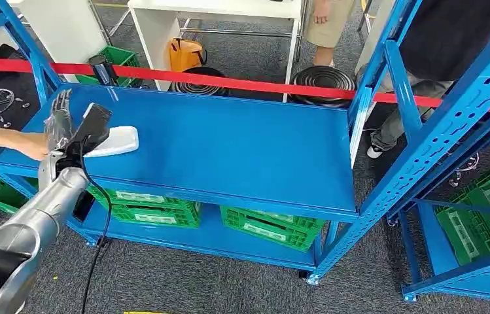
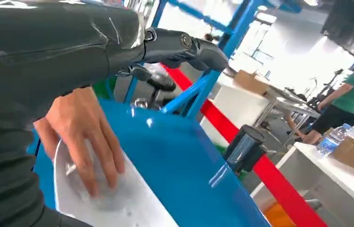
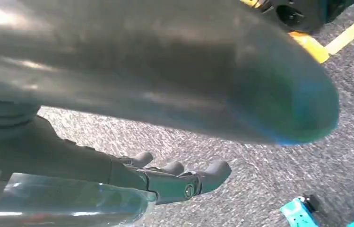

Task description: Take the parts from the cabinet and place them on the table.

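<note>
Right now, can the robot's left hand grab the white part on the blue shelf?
Probably not yet. The left hand is right above the white part on the blue shelf, but a person's hand lies flat on the part, so the way looks blocked until it moves off.

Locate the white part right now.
In the head view the white part lies on the blue shelf, at its left end, just beyond the left hand, with a person's hand resting on it.

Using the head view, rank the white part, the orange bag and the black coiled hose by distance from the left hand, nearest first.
1. White part: on the blue shelf, right beside the left hand.
2. Orange bag: on the floor beyond the shelf.
3. Black coiled hose: farther right, behind the red tape.
</note>
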You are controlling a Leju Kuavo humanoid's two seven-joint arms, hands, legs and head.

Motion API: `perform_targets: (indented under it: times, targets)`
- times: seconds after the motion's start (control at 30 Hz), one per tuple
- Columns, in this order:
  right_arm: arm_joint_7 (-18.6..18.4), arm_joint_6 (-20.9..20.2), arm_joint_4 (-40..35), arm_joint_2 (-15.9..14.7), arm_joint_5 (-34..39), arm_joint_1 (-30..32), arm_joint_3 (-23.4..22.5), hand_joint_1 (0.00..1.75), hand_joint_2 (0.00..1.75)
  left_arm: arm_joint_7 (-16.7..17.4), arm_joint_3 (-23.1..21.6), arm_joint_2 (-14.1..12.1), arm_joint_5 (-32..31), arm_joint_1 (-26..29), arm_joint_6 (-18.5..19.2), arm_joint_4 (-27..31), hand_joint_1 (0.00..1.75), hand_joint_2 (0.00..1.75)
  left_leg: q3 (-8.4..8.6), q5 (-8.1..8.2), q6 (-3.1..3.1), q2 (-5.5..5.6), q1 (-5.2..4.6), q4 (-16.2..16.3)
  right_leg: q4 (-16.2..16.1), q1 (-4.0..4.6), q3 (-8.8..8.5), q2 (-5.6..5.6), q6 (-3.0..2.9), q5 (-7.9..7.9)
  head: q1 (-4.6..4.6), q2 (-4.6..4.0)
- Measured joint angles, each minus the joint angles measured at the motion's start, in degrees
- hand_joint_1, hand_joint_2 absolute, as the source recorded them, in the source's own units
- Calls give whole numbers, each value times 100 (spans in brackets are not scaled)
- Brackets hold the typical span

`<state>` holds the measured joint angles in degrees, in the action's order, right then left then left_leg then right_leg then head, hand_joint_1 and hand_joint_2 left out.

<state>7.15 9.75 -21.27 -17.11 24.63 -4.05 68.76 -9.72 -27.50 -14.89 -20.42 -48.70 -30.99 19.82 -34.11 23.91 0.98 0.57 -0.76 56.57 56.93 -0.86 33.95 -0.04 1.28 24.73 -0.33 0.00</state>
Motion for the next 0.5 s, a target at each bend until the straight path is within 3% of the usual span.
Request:
perform_targets:
  times: [0.5]
  targets:
    - [-7, -129, 61, 103, -103, -138, 4, 0, 0, 304, -255, -153, -367, -118, 120, 13, 0, 175, 0, 0, 0, -4, 0, 0, 0, 0, 1, 1, 0, 0, 0, 0]
